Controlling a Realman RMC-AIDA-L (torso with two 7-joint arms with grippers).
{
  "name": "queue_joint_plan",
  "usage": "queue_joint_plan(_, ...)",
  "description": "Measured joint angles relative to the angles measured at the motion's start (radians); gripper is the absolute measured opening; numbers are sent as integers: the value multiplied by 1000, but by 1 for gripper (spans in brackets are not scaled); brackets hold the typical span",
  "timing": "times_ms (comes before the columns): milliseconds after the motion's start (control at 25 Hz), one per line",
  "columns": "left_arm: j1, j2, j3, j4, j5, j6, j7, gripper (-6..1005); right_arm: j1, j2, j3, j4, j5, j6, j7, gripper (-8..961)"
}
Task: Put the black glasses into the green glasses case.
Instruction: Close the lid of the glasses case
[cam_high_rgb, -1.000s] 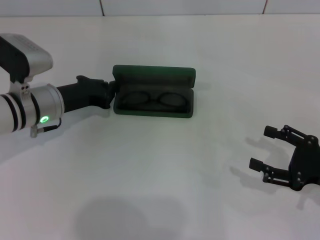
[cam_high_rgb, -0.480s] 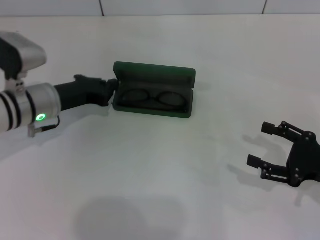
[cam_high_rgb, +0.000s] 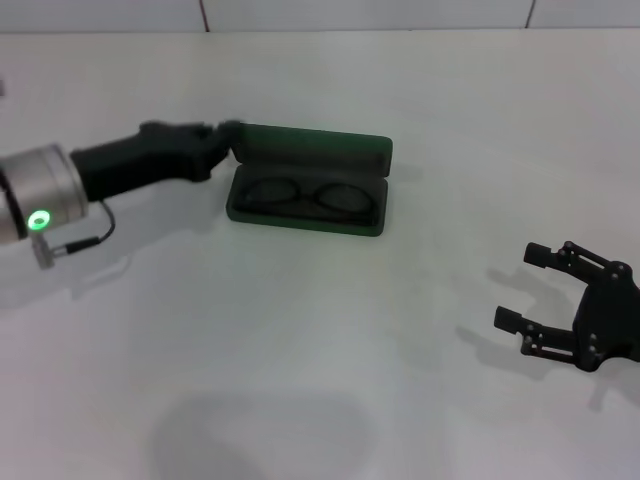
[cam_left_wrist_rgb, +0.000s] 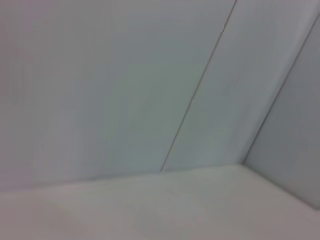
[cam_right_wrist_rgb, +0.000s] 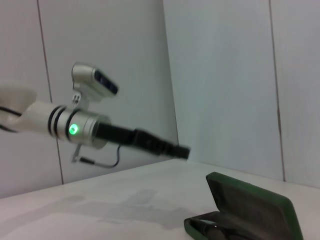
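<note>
Left end effector: black, on a silver-cuffed arm with a green status light, reaching in from the left. Its tip sits at the left upper corner of the case lid, at or just beside the rim; contact cannot be confirmed. Its fingers are closed, and it appears to carry nothing. In the right wrist view the tip shows above and apart from the lid.

Green glasses case: dark green, rectangular, hard-shelled, with rounded corners, standing on the white counter at centre-left. The lid stands raised behind the tray (also seen in the right wrist view).

Black glasses: thin black frame with two roundish lenses, lying flat inside the case tray, lenses side by side along its length. Temple arms are not separately made out.

Right end effector: black, fingers spread wide, empty, resting low over the counter at far right, well apart from the case; apparently idle.

Status, as judged: the placement looks done, the glasses sitting wholly within the case. What may remain is closing the lid, for which the left end effector seems positioned, and retreat.
</note>
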Motion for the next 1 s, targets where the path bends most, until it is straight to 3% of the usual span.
queue_joint_plan(280, -100, -10, 138, 39, -24, -232, -151, 0, 6, 3, 0, 7, 0, 15, -1, 868)
queue_joint_plan(560, -138, -12, 524, 42, -213, -657, -172, 1, 2, 2, 1, 6, 4, 16, -1, 868)
queue_joint_plan(680, -141, -12, 632, 44, -263, -765, -168, 4, 2, 2, 1, 6, 4, 16, -1, 869)
queue_joint_plan(1000, -134, -11, 680, 21, -279, -807, -185, 12, 3, 2, 1, 6, 3, 16, -1, 869)
